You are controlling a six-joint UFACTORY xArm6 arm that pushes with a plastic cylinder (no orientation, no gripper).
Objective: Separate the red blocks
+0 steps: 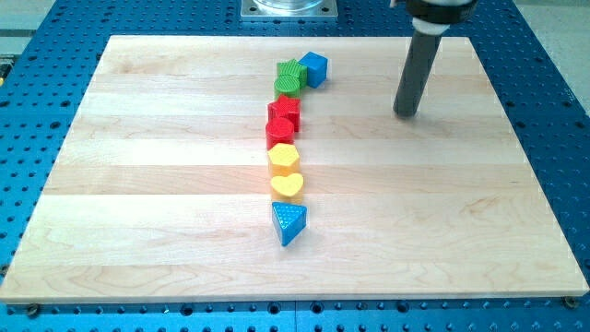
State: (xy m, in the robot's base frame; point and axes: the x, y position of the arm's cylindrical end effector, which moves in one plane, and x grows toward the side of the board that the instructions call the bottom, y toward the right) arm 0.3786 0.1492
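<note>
Two red blocks touch each other in the middle of a column of blocks: a red star-like block [285, 112] above a red rounded block [279, 133]. My tip [406, 113] rests on the wooden board to the right of them, well apart, about level with the upper red block. It touches no block.
The column runs from the view's top down: a blue cube [313, 68], a green star block [291, 72], a green rounded block [288, 87], the reds, a yellow hexagon-like block [284, 158], a yellow heart [287, 186], a blue triangle [289, 222]. The board [138, 184] lies on a blue perforated table.
</note>
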